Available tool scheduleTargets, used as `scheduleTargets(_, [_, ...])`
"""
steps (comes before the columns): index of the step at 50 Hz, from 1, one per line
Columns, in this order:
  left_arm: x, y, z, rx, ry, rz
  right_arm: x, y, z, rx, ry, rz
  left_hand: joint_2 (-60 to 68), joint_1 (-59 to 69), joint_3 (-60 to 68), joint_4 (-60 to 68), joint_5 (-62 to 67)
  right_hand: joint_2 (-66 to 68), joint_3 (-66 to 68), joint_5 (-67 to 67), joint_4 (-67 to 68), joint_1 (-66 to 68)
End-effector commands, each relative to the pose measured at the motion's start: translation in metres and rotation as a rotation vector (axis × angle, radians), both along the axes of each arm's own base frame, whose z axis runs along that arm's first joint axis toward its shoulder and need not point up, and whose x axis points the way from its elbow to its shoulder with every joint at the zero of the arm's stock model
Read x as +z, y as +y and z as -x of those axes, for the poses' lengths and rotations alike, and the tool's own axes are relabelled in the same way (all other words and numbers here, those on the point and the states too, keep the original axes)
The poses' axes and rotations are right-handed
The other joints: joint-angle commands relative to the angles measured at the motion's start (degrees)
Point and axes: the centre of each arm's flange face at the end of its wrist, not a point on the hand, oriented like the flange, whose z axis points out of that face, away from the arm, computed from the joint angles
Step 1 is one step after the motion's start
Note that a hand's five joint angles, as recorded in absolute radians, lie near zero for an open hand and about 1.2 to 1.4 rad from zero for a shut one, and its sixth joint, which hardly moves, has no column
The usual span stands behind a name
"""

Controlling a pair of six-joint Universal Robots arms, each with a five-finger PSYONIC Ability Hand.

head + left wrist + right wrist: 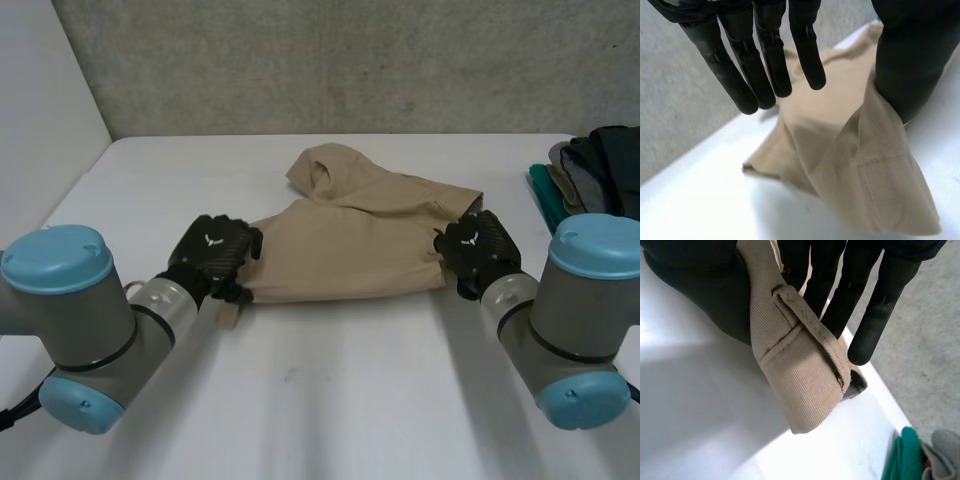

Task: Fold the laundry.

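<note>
Spread mid white table (320, 400), a tan twill garment (350, 250). Nipped at its near-left corner by the left hand (215, 250), clamped at the thick right-end hem by the right hand (480, 248). Could slip free on lifting: shallow left pinch, hence a lopsided fold.

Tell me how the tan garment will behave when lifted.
Probably floppy: the tan garment droops at its corner from the right hand pinching it. Likely light, since a mere pinch keeps that corner up. Its ribbed weave looks unlikely to slip.
</note>
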Motion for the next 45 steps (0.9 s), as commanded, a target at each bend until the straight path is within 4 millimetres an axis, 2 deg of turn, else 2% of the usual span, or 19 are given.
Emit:
scheduleTargets(1, [-0.003, -0.007, -0.012, 0.058, -0.035, -0.081, 0.002, 0.003, 0.008, -0.004, -0.004, -0.023, 0.18, 1.2, 0.0, 0.21, 0.54, 12.56, 10.5, 12.55, 11.32, 16.57])
scheduleTargets(6, [-0.003, -0.001, -0.016, 0.064, -0.053, -0.139, 0.004, 0.002, 0.013, -0.015, -0.006, -0.022, 0.68, 1.7, 0.5, 0.71, 1.04, 12.56, 10.5, 12.55, 11.32, 16.57])
scheduleTargets(10, [-0.007, 0.012, -0.015, 0.038, -0.079, -0.204, 0.011, 0.001, 0.014, -0.022, -0.023, -0.008, 4.2, 5.22, 4.03, 4.23, 4.56, 12.56, 10.5, 12.55, 11.32, 16.57])
scheduleTargets(14, [-0.007, 0.024, -0.013, 0.018, -0.102, -0.24, 0.017, 0.004, 0.013, -0.022, -0.037, -0.012, 36.61, 37.63, 36.43, 36.64, 36.97, 12.56, 10.5, 12.55, 11.32, 16.57])
scheduleTargets(17, [0.003, 0.027, -0.014, 0.03, -0.108, -0.231, 0.026, 0.012, 0.013, -0.01, -0.029, -0.036, 40.37, 41.39, 40.19, 40.39, 40.73, 12.56, 10.5, 12.55, 11.32, 16.57])
scheduleTargets(21, [0.035, 0.038, -0.019, 0.044, -0.108, -0.201, 0.045, 0.027, 0.016, 0.021, 0.005, -0.087, 40.37, 41.39, 40.19, 40.39, 40.73, 12.56, 10.5, 12.55, 11.32, 16.57])
scheduleTargets(22, [0.058, 0.043, -0.022, 0.051, -0.093, -0.166, 0.059, 0.032, 0.018, 0.037, 0.02, -0.09, 40.37, 41.39, 40.19, 40.39, 40.73, 12.56, 10.5, 12.55, 11.32, 16.57])
scheduleTargets(25, [0.1, 0.05, -0.028, 0.064, -0.051, -0.085, 0.089, 0.036, 0.021, 0.051, 0.019, -0.05, 40.37, 41.39, 40.19, 40.39, 40.73, 12.56, 10.5, 12.55, 11.32, 16.57])
scheduleTargets(26, [0.129, 0.054, -0.032, 0.071, -0.015, -0.013, 0.113, 0.036, 0.025, 0.054, 0.007, -0.004, 40.37, 41.39, 40.19, 40.39, 40.73, 12.56, 10.5, 12.55, 11.32, 16.57])
scheduleTargets(29, [0.171, 0.061, -0.037, 0.071, 0.044, 0.099, 0.152, 0.035, 0.028, 0.049, -0.031, 0.085, 40.37, 41.39, 40.19, 40.39, 40.73, 12.56, 10.5, 12.55, 11.32, 16.57])
scheduleTargets(30, [0.195, 0.068, -0.038, 0.061, 0.079, 0.159, 0.173, 0.035, 0.031, 0.04, -0.069, 0.125, 40.37, 41.39, 40.19, 40.39, 40.73, 12.56, 10.5, 12.55, 11.32, 16.57])
scheduleTargets(32, [0.208, 0.07, -0.04, 0.06, 0.097, 0.178, 0.186, 0.033, 0.032, 0.032, -0.096, 0.139, 40.37, 41.39, 40.19, 40.39, 40.73, 12.56, 10.5, 12.55, 11.32, 16.57])
scheduleTargets(34, [0.207, 0.063, -0.037, 0.059, 0.083, 0.145, 0.188, 0.027, 0.032, 0.028, -0.107, 0.099, 40.37, 41.39, 40.19, 40.39, 40.73, 12.56, 10.5, 12.55, 11.32, 16.57])
scheduleTargets(37, [0.196, 0.051, -0.031, 0.059, 0.033, 0.08, 0.174, 0.016, 0.029, 0.038, -0.084, 0.011, 40.37, 41.39, 40.19, 40.39, 40.73, 12.56, 10.5, 12.55, 11.32, 16.57])
scheduleTargets(38, [0.182, 0.041, -0.026, 0.063, -0.019, 0.022, 0.159, 0.01, 0.025, 0.044, -0.057, -0.055, 40.37, 41.39, 40.19, 40.39, 40.73, 12.56, 10.5, 12.55, 11.32, 16.57])
scheduleTargets(41, [0.156, 0.023, -0.02, 0.068, -0.101, -0.067, 0.138, 0.002, 0.015, 0.064, -0.006, -0.134, 40.37, 41.39, 40.19, 40.39, 40.73, 12.56, 10.5, 12.55, 11.32, 16.57])
scheduleTargets(42, [0.139, 0.009, -0.015, 0.071, -0.15, -0.11, 0.12, -0.007, 0.011, 0.067, 0.033, -0.179, 40.37, 41.39, 40.19, 40.39, 40.73, 12.56, 10.5, 12.55, 11.32, 16.57])
scheduleTargets(44, [0.125, -0.006, -0.009, 0.07, -0.186, -0.13, 0.106, -0.016, 0.008, 0.063, 0.068, -0.197, 40.37, 41.39, 40.19, 40.39, 40.73, 12.56, 10.5, 12.55, 11.32, 16.57])
scheduleTargets(45, [0.115, -0.021, -0.003, 0.067, -0.211, -0.123, 0.093, -0.026, 0.002, 0.057, 0.098, -0.206, 40.37, 41.39, 40.19, 40.39, 40.73, 12.56, 10.5, 12.55, 11.32, 16.57])
